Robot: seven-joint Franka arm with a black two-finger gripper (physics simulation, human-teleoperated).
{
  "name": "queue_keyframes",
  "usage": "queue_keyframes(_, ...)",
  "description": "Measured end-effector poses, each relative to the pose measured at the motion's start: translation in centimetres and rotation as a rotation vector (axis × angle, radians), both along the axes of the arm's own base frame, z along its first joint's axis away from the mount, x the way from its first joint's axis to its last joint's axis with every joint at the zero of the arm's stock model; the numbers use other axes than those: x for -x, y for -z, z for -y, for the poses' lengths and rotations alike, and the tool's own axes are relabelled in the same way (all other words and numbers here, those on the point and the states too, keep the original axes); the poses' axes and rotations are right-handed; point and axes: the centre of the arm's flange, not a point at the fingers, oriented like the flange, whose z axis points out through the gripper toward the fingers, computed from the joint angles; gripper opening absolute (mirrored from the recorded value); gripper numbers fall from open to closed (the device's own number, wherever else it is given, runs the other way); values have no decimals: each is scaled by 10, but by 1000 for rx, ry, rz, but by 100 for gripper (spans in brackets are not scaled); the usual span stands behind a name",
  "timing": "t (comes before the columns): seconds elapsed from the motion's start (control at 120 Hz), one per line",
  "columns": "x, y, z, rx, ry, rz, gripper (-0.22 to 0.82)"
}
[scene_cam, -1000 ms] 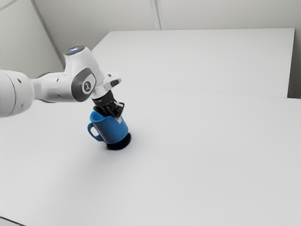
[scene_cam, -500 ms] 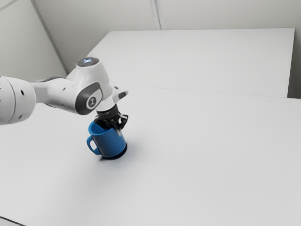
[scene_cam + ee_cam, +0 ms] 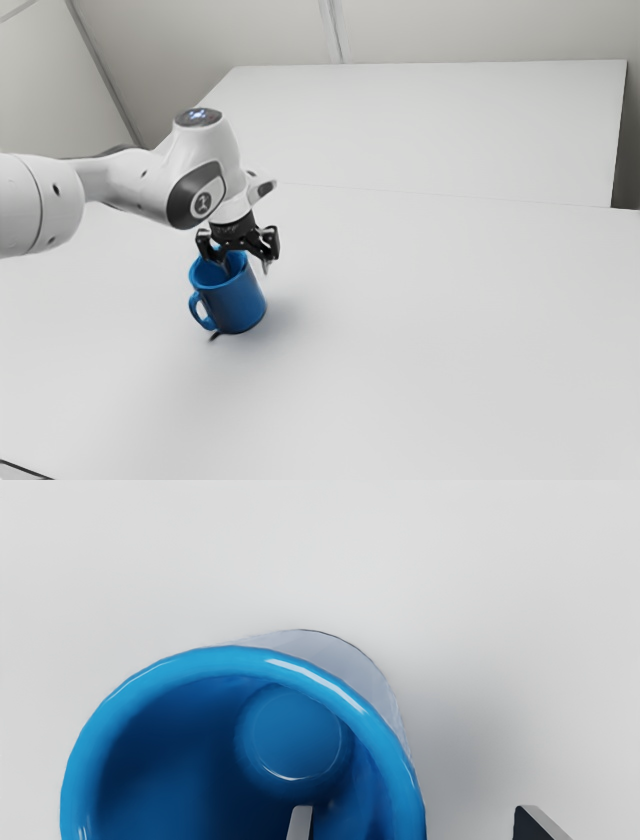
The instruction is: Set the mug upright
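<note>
My gripper (image 3: 247, 268) is open over the mouth of the blue mug (image 3: 236, 304), pointing down in the exterior view. The mug stands on its base with its mouth up and its handle toward the exterior view's left. In the wrist view the gripper (image 3: 414, 807) straddles the wall of the mug (image 3: 227, 660): one finger is inside the mouth, the other outside with a gap between it and the rim. The mug's inner bottom shows beyond the inside finger.
A white table (image 3: 430, 340) lies around the mug. Behind it is another white surface (image 3: 430, 120) reaching toward the pale wall. A dark edge crosses the near left corner of the exterior view.
The mug has gone from tilted above a dark shadow to standing on the table. My gripper first lowered with it, then opened and rose slightly.
</note>
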Motion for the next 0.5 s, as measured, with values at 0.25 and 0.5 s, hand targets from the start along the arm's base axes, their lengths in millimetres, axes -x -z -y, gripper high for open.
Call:
queue_keyframes(0.25,-10,-42,-11,13,-22,52,54)
queue_keyframes(0.5,-24,-157,-19,12,58,155,59)
